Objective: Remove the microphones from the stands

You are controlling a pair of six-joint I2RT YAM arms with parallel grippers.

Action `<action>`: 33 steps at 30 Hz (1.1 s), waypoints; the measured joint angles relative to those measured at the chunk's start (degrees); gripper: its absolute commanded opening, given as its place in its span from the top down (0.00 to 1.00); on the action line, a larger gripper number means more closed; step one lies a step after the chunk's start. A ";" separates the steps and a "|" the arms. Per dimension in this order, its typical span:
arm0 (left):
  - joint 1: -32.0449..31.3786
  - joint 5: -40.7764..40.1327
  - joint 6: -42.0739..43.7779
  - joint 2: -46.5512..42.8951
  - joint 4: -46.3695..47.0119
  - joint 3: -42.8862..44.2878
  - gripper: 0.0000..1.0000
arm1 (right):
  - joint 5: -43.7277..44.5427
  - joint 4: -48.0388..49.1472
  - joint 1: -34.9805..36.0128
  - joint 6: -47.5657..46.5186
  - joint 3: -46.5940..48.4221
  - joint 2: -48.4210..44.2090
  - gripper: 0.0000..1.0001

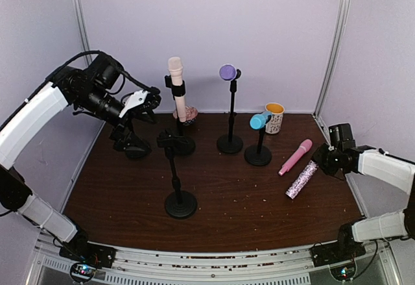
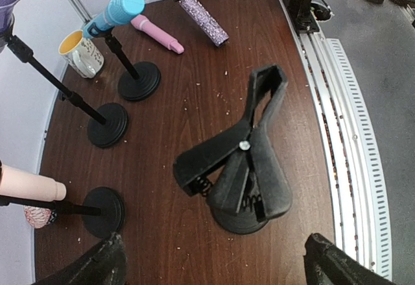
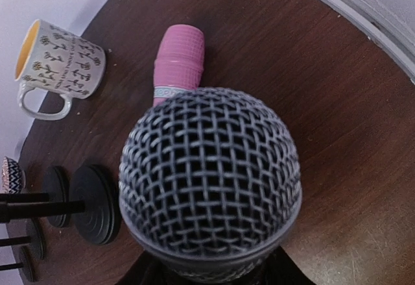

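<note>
Three mics sit clipped in stands at the back: the cream mic point(image 1: 175, 77), the purple mic point(image 1: 227, 72) and the blue mic point(image 1: 260, 121). A fourth, the glitter mic point(image 1: 302, 180), is out of any stand. The right gripper point(image 1: 322, 163) is clamped on it just below the mesh head, which fills the right wrist view and hides the fingers there. Its tail slants down toward the table point(image 1: 246, 200), just beside the pink mic point(image 1: 295, 157), which lies flat. Whether the tail touches the wood I cannot tell.

The empty stand point(image 1: 175, 176) at the front has a bare clip point(image 2: 243, 161). So the lift-out looks done for this mic, and the step in hand is setting it down. Next, the right arm would need to lower the mic until it lies flat and clear of the pink mic, then let go. It should not let the mic roll toward the table edge.

The left gripper point(image 1: 148, 102) hangs to the left of the empty stand with its fingers point(image 2: 97, 264) spread wide, holding nothing. It is near the cream mic and could take that one next. That would call for a grip on the barrel and a pull out of the clip without tipping the stand.

The only container is the mug point(image 1: 274, 125), upright behind the blue mic. Its yellow inside shows nothing in it.
</note>
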 measured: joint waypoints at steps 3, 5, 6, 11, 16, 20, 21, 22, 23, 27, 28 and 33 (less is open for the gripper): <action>0.31 -0.33 -1.40 -0.22 0.02 -0.24 0.02 | -1.60 1.64 -2.25 0.70 2.45 7.74 0.43; 0.74 -0.33 -2.36 -0.59 0.09 -0.70 0.02 | -2.32 2.56 -3.28 0.94 3.65 11.93 0.37; 1.11 -0.31 -2.89 -0.94 0.09 -1.16 0.02 | -2.58 2.84 -3.74 0.92 4.13 13.70 0.36; 2.95 -0.13 -5.27 -3.69 1.40 -5.90 0.02 | -4.28 5.18 -5.35 1.36 4.96 19.34 0.30; 3.26 -0.13 -7.06 -6.14 2.84 -9.64 0.02 | -6.34 7.30 -5.86 2.47 5.35 21.33 0.28; 3.26 -0.09 -8.20 -6.99 4.17 -10.80 0.02 | -8.20 9.29 -5.84 3.34 5.35 20.98 0.26; 3.26 -0.11 -8.37 -7.06 4.48 -11.02 0.02 | -8.63 9.51 -5.84 3.65 5.27 20.44 0.25; 3.26 -0.09 -8.59 -7.06 4.72 -11.23 0.02 | -8.87 9.64 -5.73 3.85 5.18 19.58 0.24; 3.26 -0.11 -8.83 -7.06 4.98 -11.47 0.02 | -9.09 9.84 -5.57 3.87 5.07 18.64 0.23; 3.45 0.02 -9.99 -7.06 5.73 -11.82 0.02 | -8.74 9.79 -2.32 3.34 3.96 9.55 0.21; 3.58 0.15 -10.29 -7.04 5.84 -11.82 0.02 | -8.61 9.70 -1.14 3.21 3.80 7.19 0.20; 5.88 1.84 -12.39 -6.51 6.78 -11.80 0.02 | -3.52 8.22 12.70 1.07 3.74 -6.69 0.19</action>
